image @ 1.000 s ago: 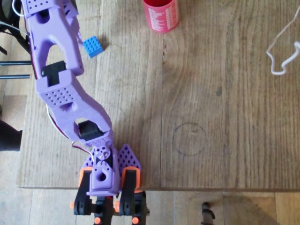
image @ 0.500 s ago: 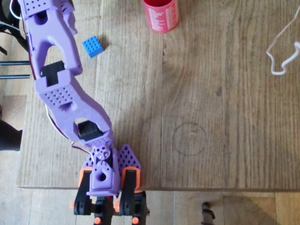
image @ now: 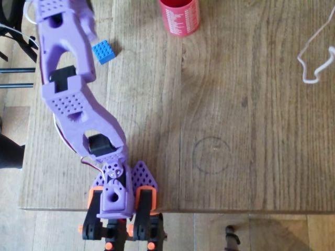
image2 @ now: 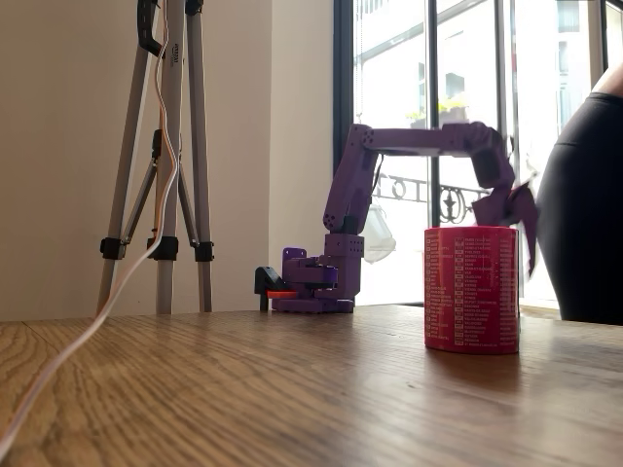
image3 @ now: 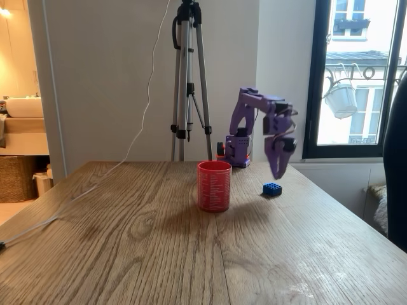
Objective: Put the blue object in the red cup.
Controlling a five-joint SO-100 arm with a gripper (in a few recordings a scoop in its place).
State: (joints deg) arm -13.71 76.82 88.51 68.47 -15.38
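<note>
Purple arm links stretch from the base at the table's (image: 220,104) near edge toward the far left corner in the overhead view, and since half a second ago the forearm has swung slightly rightward, so its edge now sits just beside the blue object (image: 103,52) where a clear gap showed before. The blue object itself has not moved; it lies flat on the wood, studs up, well left of the red cup (image: 179,16), which stands upright at the top edge. In a fixed view the gripper (image3: 278,164) hangs pointing down above the table, just behind and over the blue object (image3: 272,189), not touching it. Whether its fingers are parted or together cannot be told. A white cable (image: 314,57) lies at the right.
</note>
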